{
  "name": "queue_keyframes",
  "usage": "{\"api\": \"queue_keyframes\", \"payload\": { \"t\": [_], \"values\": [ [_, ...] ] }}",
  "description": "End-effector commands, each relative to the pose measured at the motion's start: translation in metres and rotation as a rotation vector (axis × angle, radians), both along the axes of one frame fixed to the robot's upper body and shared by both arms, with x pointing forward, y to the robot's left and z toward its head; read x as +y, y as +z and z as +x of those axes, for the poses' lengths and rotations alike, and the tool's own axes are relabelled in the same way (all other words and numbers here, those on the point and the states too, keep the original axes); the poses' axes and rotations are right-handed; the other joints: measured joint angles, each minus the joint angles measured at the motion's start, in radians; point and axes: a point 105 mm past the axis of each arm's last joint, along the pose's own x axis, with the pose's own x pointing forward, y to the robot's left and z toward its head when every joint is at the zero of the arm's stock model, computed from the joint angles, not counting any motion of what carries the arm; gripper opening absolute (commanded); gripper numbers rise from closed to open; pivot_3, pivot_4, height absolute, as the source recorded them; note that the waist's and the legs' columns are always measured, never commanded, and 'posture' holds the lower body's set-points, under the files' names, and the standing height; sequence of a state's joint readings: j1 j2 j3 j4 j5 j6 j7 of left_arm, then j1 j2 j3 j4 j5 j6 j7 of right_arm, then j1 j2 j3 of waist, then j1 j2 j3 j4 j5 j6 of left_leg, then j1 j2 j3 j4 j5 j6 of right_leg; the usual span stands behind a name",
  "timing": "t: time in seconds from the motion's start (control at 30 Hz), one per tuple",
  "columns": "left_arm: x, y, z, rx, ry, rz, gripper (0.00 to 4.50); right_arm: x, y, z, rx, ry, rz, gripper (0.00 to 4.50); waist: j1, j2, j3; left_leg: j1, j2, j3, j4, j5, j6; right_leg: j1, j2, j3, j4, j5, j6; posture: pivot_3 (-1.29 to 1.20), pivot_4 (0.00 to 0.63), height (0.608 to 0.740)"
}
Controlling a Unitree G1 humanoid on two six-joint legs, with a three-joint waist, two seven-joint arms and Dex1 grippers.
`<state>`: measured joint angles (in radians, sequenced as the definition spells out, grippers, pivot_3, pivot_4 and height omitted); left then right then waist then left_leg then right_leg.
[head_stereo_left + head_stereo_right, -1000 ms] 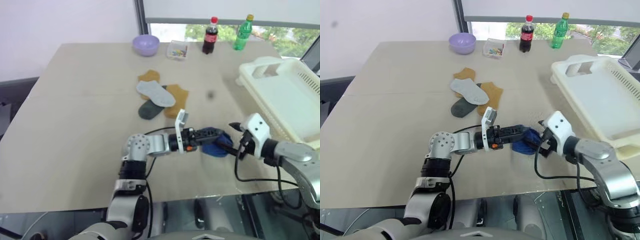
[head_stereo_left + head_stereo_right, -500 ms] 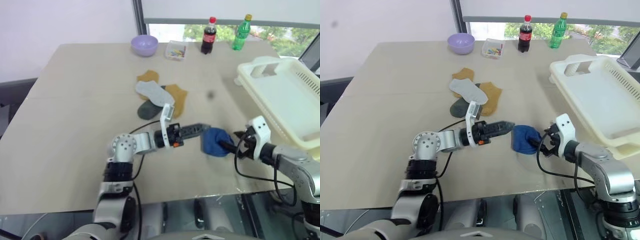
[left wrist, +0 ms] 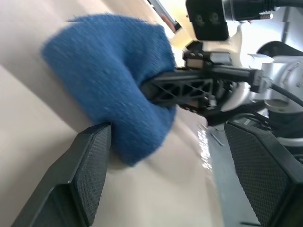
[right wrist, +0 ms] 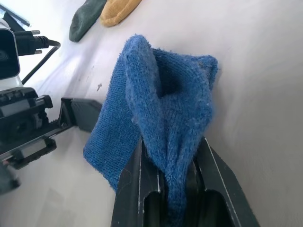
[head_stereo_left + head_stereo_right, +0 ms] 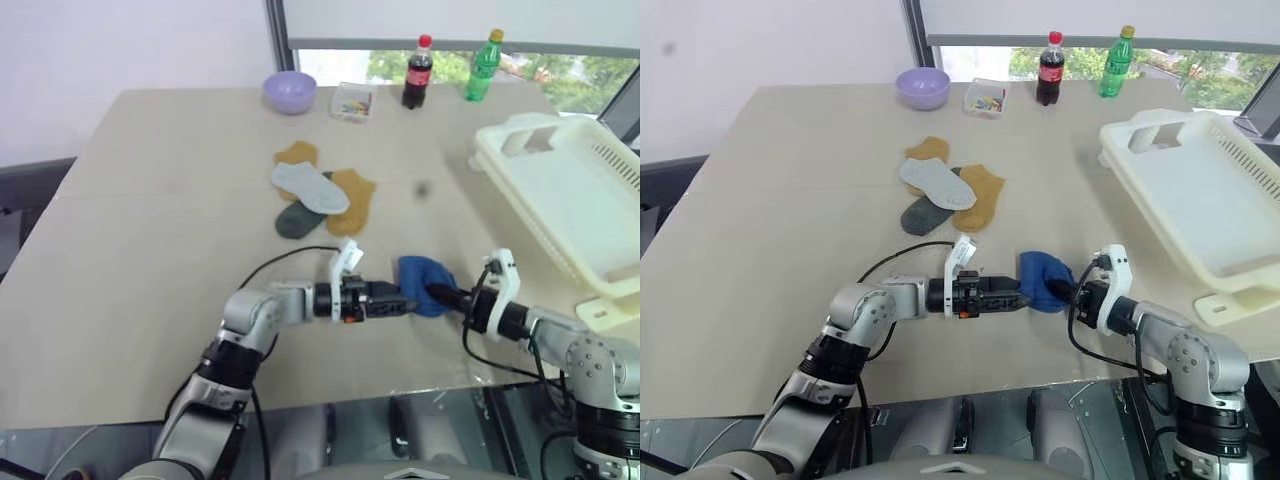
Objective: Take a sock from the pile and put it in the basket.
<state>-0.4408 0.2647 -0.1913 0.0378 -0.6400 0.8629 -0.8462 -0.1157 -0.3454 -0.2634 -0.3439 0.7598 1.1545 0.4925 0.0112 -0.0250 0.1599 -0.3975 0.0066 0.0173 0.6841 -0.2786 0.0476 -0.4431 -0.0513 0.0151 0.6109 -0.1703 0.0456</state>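
A pale beige surface seen from above. Near its front edge lies a crumpled blue sock, apart from the pile of mustard-yellow, light grey and dark grey ankle socks, which sits toward the middle. The right hand reaches in from the right and is clenched on the blue sock, its two black fingers pinching a fold of the fabric between them. The left hand points rightward at the same sock with its fingers spread wide; one finger touches the sock's side, and nothing is gripped. The cream-white slotted basket stands at the right edge, well apart from the sock. Along the far edge are a lilac bowl, a small clear box, a cola bottle and a green bottle.
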Motion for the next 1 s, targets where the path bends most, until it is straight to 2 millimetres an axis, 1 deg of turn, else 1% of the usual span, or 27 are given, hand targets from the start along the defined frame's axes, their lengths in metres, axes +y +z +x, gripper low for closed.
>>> {"api": "queue_keyframes", "payload": {
  "t": [0.03,0.07,0.13,0.17,0.23,0.37,0.43,0.5,0.57,0.6,0.67,0.77,0.8,0.83,0.9,0.93,1.0],
  "values": [
    [0.011,0.024,0.016,-0.332,0.097,0.013,4.06,-0.012,0.019,0.007,-0.1,-0.05,-0.065,0.04,0.001,0.0,0.0,0.0,0.0,0.0,0.0,0.0,0.0,0.0,0.0,0.0,0.0,0.0,0.0,0.0,0.15,0.735],
    [0.012,0.022,0.015,-0.462,0.082,0.076,4.06,-0.015,0.024,0.009,-0.134,-0.064,-0.11,0.04,0.001,0.0,0.0,0.0,0.0,0.0,0.0,0.0,0.0,0.0,0.0,0.0,0.0,0.0,0.0,0.0,0.15,0.735],
    [0.013,0.017,0.014,-0.657,0.048,0.167,4.06,-0.019,0.036,0.013,-0.188,-0.088,-0.154,0.04,0.0,0.001,0.0,-0.001,-0.001,0.002,0.0,0.0,0.0,-0.001,0.0,0.001,0.0,0.0,0.0,0.0,0.15,0.735],
    [0.013,0.015,0.013,-0.721,0.032,0.191,4.06,-0.019,0.043,0.014,-0.216,-0.091,-0.164,0.04,0.0,0.001,0.0,0.0,-0.001,0.002,0.0,0.0,0.0,-0.001,0.0,0.001,0.0,0.0,0.0,0.0,0.15,0.735],
    [0.011,0.015,0.017,-0.84,0.058,0.22,4.06,-0.019,0.06,0.014,-0.272,-0.094,-0.176,0.04,0.003,0.001,0.0,-0.001,-0.001,0.002,0.0,0.0,0.0,-0.001,-0.001,0.002,0.0,0.0,-0.001,0.0,0.15,0.735],
    [-0.005,0.029,0.019,-0.971,0.107,0.147,4.06,-0.019,0.09,0.01,-0.355,-0.113,-0.251,0.04,0.006,0.001,0.0,-0.002,-0.001,0.001,0.0,0.0,0.0,-0.001,-0.003,0.001,-0.001,0.0,0.0,0.0,0.15,0.735],
    [-0.013,0.035,0.017,-0.977,0.112,0.095,4.06,-0.021,0.105,0.007,-0.369,-0.123,-0.246,0.04,0.005,0.001,0.0,-0.003,-0.001,0.002,0.0,-0.001,0.001,-0.001,-0.003,0.001,-0.001,0.001,0.0,0.0,0.15,0.735],
    [-0.021,0.04,0.013,-0.973,0.104,0.042,4.06,-0.031,0.114,0.005,-0.351,-0.134,-0.26,0.04,0.004,0.001,0.0,-0.003,-0.001,0.002,0.0,-0.001,0.002,-0.001,-0.003,0.001,-0.001,0.001,0.001,0.0,0.15,0.735],
    [-0.029,0.042,0.009,-0.972,0.094,-0.006,4.06,-0.045,0.125,0.002,-0.343,-0.148,-0.278,0.04,0.004,0.002,0.0,-0.003,-0.001,0.002,0.0,-0.001,0.002,-0.001,-0.003,0.001,-0.001,0.003,0.003,0.0,0.15,0.735],
    [-0.034,0.043,0.006,-0.959,0.082,-0.036,4.06,-0.06,0.132,0.002,-0.337,-0.177,-0.286,0.04,0.004,0.002,0.0,-0.003,-0.001,0.002,0.0,-0.001,0.002,-0.001,-0.003,0.001,-0.001,0.003,0.003,0.0,0.15,0.735],
    [-0.04,0.044,0.002,-0.948,0.067,-0.072,4.06,-0.081,0.141,0.002,-0.321,-0.224,-0.302,0.04,0.005,0.002,0.0,-0.003,-0.001,0.002,0.0,-0.001,0.003,-0.001,-0.003,0.001,-0.002,0.002,0.003,0.0,0.15,0.735],
    [-0.049,0.048,-0.001,-0.94,0.068,-0.121,4.06,-0.123,0.156,0.005,-0.303,-0.357,-0.347,0.04,0.003,0.002,0.0,-0.003,-0.002,0.003,0.001,-0.002,0.004,-0.001,-0.003,0.001,-0.002,0.002,0.003,0.0,0.15,0.735],
    [-0.052,0.052,-0.001,-0.94,0.072,-0.141,4.06,-0.143,0.16,0.007,-0.292,-0.422,-0.348,0.04,0.003,0.002,0.0,-0.003,-0.002,0.003,0.001,-0.002,0.004,-0.001,-0.003,0.002,-0.002,0.002,0.003,0.0,0.15,0.735],
    [-0.055,0.055,-0.001,-0.939,0.074,-0.156,4.06,-0.159,0.162,0.009,-0.281,-0.474,-0.344,0.04,0.003,0.002,0.0,-0.003,-0.002,0.004,0.001,-0.002,0.004,-0.001,-0.002,0.002,-0.002,0.002,0.003,0.0,0.15,0.735],
    [-0.058,0.06,-0.001,-0.928,0.086,-0.188,4.06,-0.181,0.161,0.011,-0.256,-0.542,-0.334,0.04,0.003,0.002,0.0,-0.002,-0.002,0.005,0.001,-0.002,0.004,0.0,-0.002,0.003,-0.002,0.002,0.004,0.0,0.15,0.735],
    [-0.059,0.064,-0.001,-0.92,0.096,-0.204,4.06,-0.189,0.158,0.012,-0.241,-0.566,-0.328,0.04,0.001,0.003,0.0,-0.002,-0.002,0.005,0.002,-0.002,0.004,0.0,-0.002,0.003,-0.002,0.002,0.004,0.0,0.15,0.735],
    [-0.061,0.07,-0.001,-0.918,0.103,-0.227,4.06,-0.205,0.147,0.014,-0.189,-0.608,-0.293,0.92,-0.001,0.003,-0.001,-0.001,-0.002,0.005,0.002,-0.002,0.004,0.0,0.0,0.005,-0.002,0.003,0.004,0.0,0.15,0.735]
  ]
}}
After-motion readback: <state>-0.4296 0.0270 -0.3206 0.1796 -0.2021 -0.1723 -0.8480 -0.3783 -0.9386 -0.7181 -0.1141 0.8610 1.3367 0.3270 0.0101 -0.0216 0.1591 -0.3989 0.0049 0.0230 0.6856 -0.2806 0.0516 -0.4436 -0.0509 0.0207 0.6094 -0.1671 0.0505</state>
